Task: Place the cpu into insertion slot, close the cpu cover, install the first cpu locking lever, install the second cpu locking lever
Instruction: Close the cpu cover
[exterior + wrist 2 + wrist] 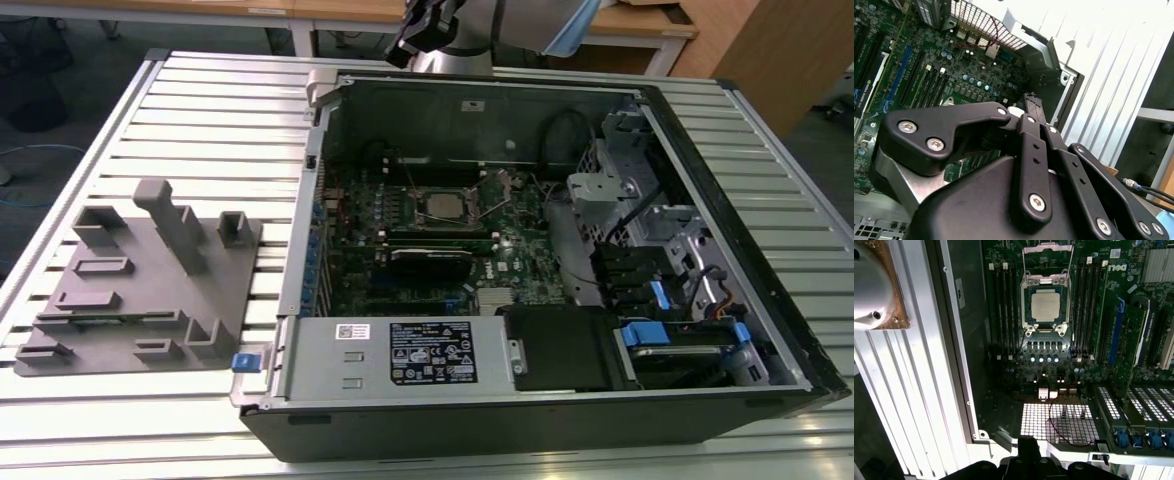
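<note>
We count one cpu [1045,306], one insertion slot [1027,315] and one cpu cover [1048,248] (a single frame, not a pair). We find one motherboard [400,230], one computer case [534,425], one power supply [347,355], one grey fixture block [134,300] and one slatted table [214,110]. We also count one gripper [1032,105] and two banks of memory slots [1001,310].

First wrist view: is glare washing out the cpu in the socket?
In the first wrist view the cpu is evenly lit, with no glare on its grey top; the bright washout sits on the perforated grille and the table slats. In the exterior view the cpu lies in shade but is visible.
</note>
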